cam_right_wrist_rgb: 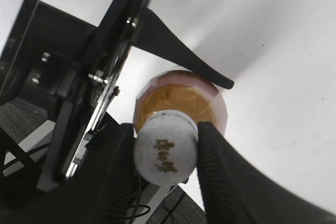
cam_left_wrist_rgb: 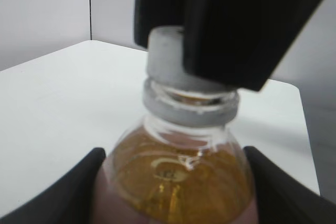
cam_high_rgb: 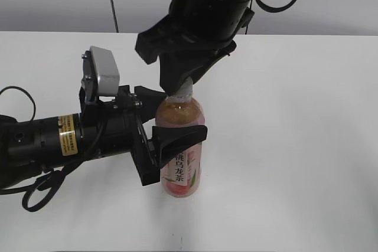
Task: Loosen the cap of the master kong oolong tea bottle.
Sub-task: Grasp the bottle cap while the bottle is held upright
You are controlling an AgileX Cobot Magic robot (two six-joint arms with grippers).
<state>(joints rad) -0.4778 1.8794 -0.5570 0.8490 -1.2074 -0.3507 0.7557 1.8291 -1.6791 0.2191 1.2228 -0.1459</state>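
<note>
We see the bottle standing upright on the white desk, near the middle, somewhat toward the near edge and well away from every corner. It holds amber tea, and its pink-and-white label with dark characters faces the exterior camera.

Our left gripper comes in level from the left edge and grips the bottle's body with its 2 fingers, 1 on the near side and 1 on the far side. In the left wrist view both dark fingers sit tight against the bottle at its shoulder, 1 on each side, so they are clamped on it.

Our right gripper reaches down from the far edge onto the top of the bottle. The cap shows as a small pale band just under its black fingers. In the right wrist view the cap lies between the 2 ribbed pads, with both pads touching its rim; the dark print on its top is plain to read. These fingers are clamped on the cap.

In the left wrist view the cap sits above its ring on the neck, partly hidden by 1 black finger of the right gripper.
</note>
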